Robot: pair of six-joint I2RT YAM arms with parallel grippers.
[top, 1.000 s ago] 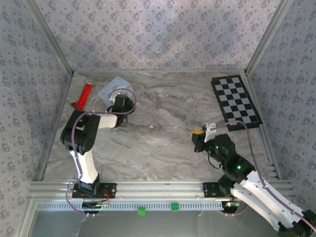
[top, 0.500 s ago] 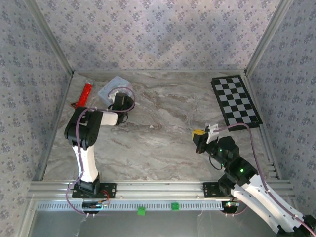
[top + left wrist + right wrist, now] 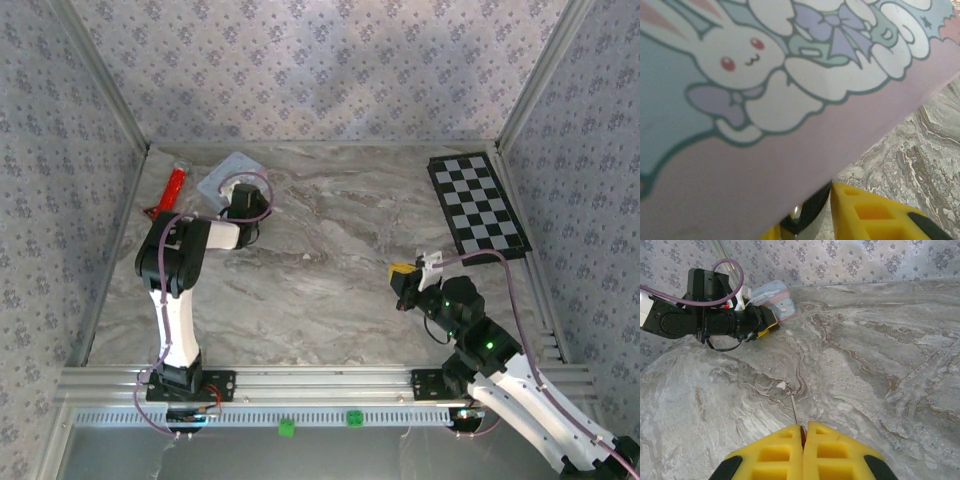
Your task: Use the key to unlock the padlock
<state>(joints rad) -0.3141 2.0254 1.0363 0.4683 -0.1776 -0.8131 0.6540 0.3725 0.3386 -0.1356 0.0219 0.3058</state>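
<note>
Jaws on your right gripper [image 3: 802,432] pinch a thin sliver, probably the key [image 3: 794,410]. Your left gripper [image 3: 768,325] sits by the tin [image 3: 740,100]; its jaws are partly open.

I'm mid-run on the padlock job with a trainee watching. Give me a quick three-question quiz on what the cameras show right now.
1. True or false: the checkerboard mat lies at the far right of the table, on the right arm's side.
2. Which thing is the left gripper closest to? A) the red tool B) the pastel cartoon tin C) the checkerboard mat
3. Fill in: the right gripper has its jaws ____ on a thin metal piece, likely the key, which sticks out past its tips.

Key: 1 true; 2 B; 3 shut.
</note>
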